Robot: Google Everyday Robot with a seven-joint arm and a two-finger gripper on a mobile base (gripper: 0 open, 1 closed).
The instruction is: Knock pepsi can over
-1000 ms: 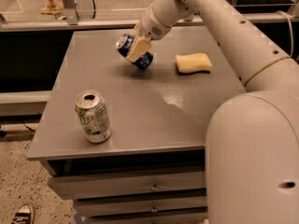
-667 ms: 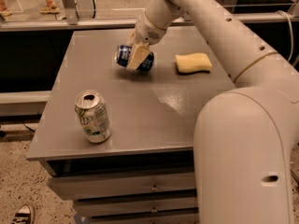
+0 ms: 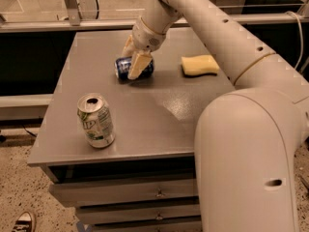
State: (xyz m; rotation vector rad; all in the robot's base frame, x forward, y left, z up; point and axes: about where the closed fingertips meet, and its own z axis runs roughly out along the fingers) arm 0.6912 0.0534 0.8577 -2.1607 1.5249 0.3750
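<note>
**R:** Since one second ago, the pepsi can [image 3: 122, 68] has gone from tilted in the gripper's hold to flat on its side. It has also come down and slightly left, to the tabletop.

**T:** Noted. Where does it lie now?

**R:** On the far half of the grey table [image 3: 159, 115], roughly mid-width. Long axis runs left-right, silver end facing left, blue body to the right.

**T:** Gripper?

**R:** Gripper [image 3: 133, 57] is right at the can, on the end of the arm [image 3: 217, 28] coming in from the upper right. Its fingers are opening around the can. One cream finger [image 3: 139, 64] crosses the front of the blue body and the other sits behind it, with the can between them.

**T:** Is the can resting on the surface or held just off it?

**R:** Looks to be in contact with the table; cannot confirm from this view.

**T:** Other items?

**R:** Silver-and-green can [image 3: 95, 120], upright, dented top, near the front left corner, well apart from the pepsi can. Same spot as in the earlier frames. Yellow sponge [image 3: 199, 65] lies flat to the right of the pepsi can, near but not touching.

**T:** Surroundings?

**R:** Drawers [image 3: 125, 195] under the tabletop. Robot's large white body [image 3: 246, 163] fills the right foreground. A shoe [image 3: 23, 222] sits at the bottom left on the speckled floor.
</note>
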